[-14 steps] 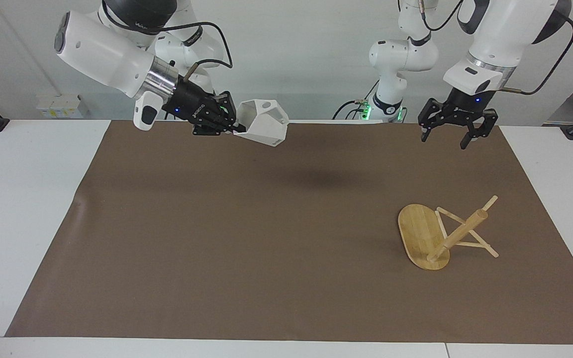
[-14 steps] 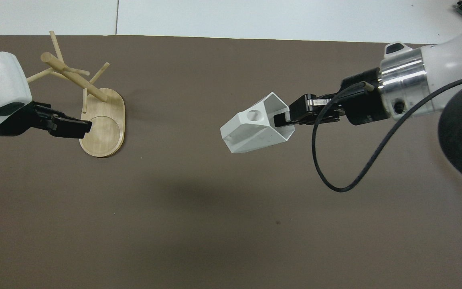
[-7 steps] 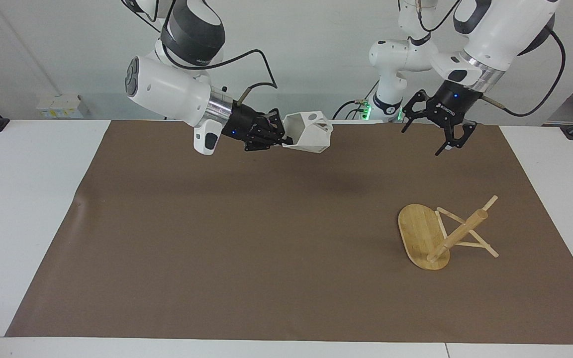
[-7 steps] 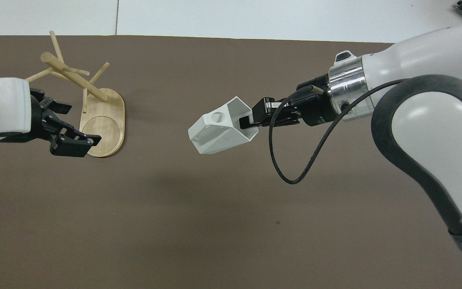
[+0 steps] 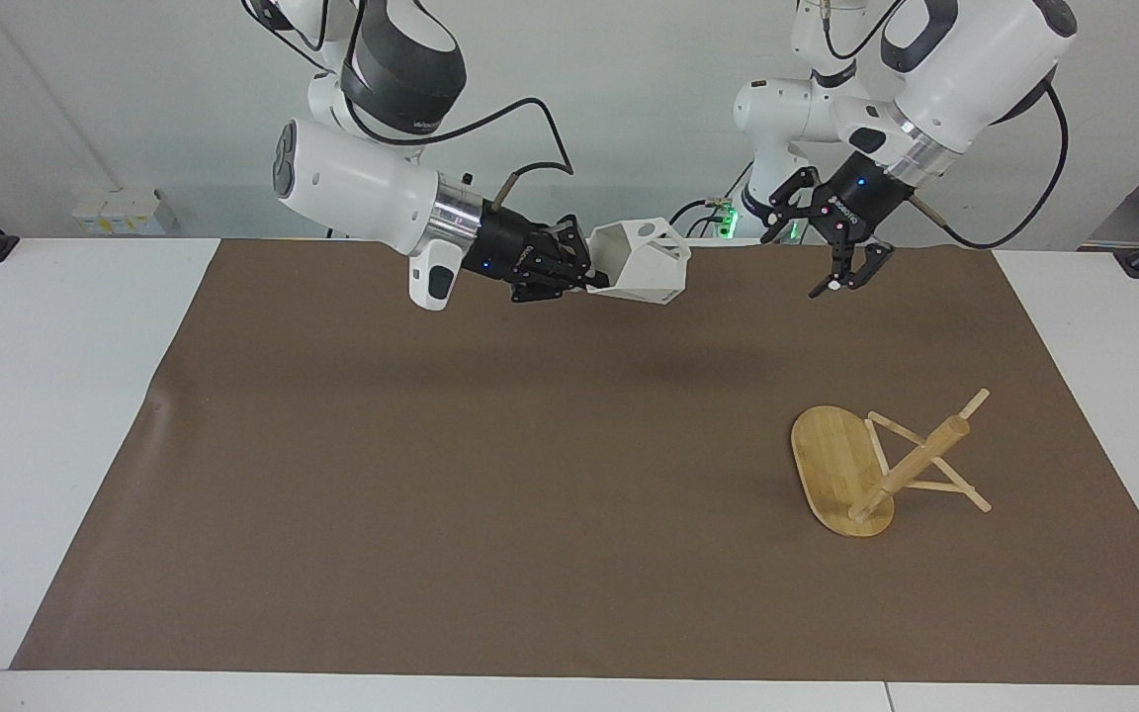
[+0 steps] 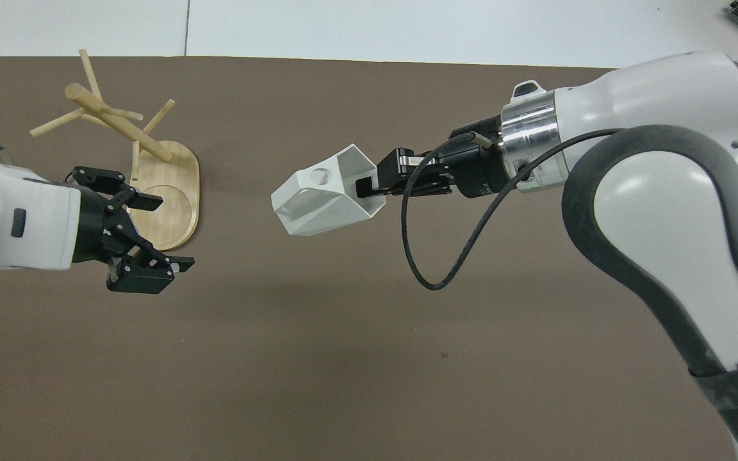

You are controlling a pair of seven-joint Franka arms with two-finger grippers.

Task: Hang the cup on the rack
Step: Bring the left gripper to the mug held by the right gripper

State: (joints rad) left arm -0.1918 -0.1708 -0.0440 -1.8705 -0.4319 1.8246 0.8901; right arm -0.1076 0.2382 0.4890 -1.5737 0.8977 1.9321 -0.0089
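The white faceted cup hangs in the air over the middle of the brown mat, tipped on its side. My right gripper is shut on its rim wall. The round hole in the handle tab faces up. The bamboo rack stands on its oval base toward the left arm's end of the table, with its post and thin pegs bare. My left gripper is open and holds nothing. It is raised over the mat between the rack and the robots' edge, apart from the rack.
A brown mat covers most of the white table. A black cable loops down from the right wrist. Nothing else stands on the mat.
My right arm has carried the cup toward the left arm's end of the table. My left gripper has turned and swung toward the middle, still open. The rack has not moved.
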